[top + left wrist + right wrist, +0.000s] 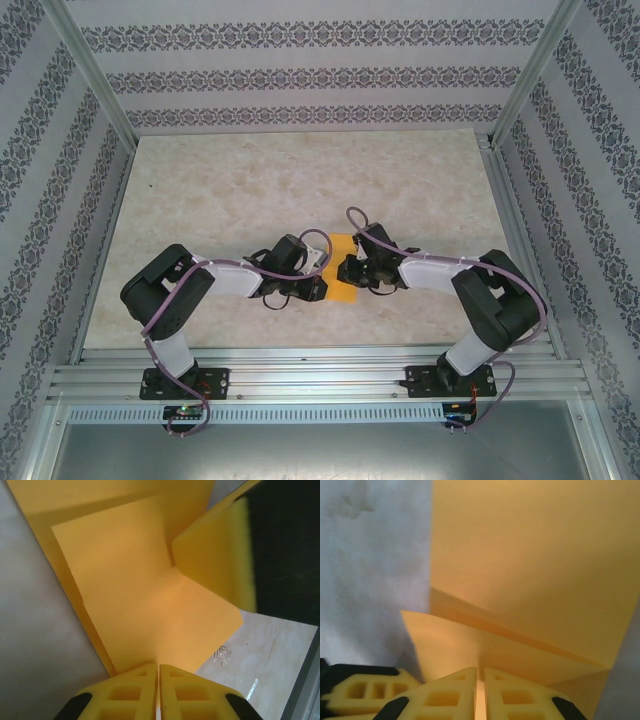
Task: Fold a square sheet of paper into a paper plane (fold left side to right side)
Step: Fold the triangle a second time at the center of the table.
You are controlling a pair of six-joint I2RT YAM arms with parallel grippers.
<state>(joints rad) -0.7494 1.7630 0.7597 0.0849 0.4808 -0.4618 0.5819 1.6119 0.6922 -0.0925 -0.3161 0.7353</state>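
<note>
The square sheet of paper [344,292] lies partly folded mid-bench [250,180]. The left end effector [159,669] pinches its edge, and the right end effector [481,674] pinches it too.

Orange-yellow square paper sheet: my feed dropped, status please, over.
Left gripper shut on the thin orange-yellow square sheet of paper. Right gripper shut on it too. Sheet partly folded, a flap raised. Grippers crowd each other at the fold.
</note>
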